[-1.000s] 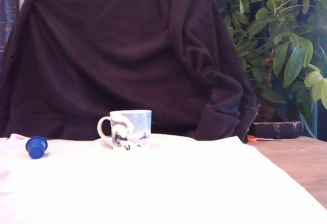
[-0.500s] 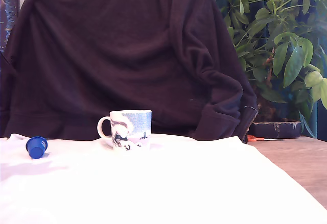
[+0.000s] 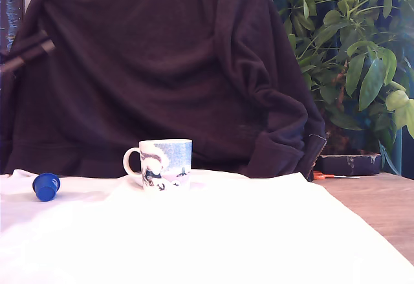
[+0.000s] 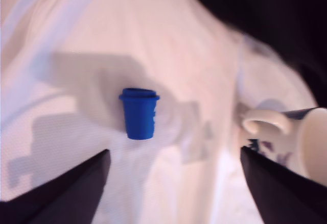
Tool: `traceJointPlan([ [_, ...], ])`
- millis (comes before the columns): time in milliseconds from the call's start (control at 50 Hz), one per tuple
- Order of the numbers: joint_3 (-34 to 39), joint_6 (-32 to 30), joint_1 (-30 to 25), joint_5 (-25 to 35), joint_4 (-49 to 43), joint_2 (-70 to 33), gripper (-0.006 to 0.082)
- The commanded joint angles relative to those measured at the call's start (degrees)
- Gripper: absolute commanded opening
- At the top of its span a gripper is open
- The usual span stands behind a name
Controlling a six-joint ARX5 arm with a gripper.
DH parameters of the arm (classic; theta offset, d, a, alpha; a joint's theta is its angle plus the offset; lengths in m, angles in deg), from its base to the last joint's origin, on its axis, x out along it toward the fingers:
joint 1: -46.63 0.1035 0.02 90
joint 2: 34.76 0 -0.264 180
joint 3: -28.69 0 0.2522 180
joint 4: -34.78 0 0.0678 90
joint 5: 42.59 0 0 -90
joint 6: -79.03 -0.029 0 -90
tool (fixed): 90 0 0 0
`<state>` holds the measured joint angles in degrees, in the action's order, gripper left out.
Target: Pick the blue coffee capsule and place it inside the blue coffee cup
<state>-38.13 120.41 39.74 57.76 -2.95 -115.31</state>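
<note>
In the exterior view, the blue coffee capsule [image 3: 46, 185] lies on its side on the white cloth [image 3: 226, 232], well apart from the blue coffee cup [image 3: 160, 163] toward the exterior view's left; only a dark part of the arm [image 3: 26, 52] shows above. In the wrist view, the gripper [image 4: 173, 183] hovers with fingers wide and empty over the capsule [image 4: 139, 113]. This looks like the approach step; next comes descending and closing around it.

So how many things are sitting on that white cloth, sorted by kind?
Blue coffee capsules: 1, the blue coffee capsule, lying on its side.
Mugs: 1, the blue coffee cup, standing upright.
Total: 2 on the white cloth.
</note>
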Motion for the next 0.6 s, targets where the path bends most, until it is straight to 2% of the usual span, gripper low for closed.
traceJointPlan([
  [0, -1.46, -0.48, -1.11, -1.20, -0.07, -2.51, 0.0776],
  [260, -6.43, -0.48, -4.55, -7.30, -0.07, -10.58, 0.0775],
  [580, -8.94, -0.92, -4.68, -9.44, -1.03, -18.01, 0.0774],
])
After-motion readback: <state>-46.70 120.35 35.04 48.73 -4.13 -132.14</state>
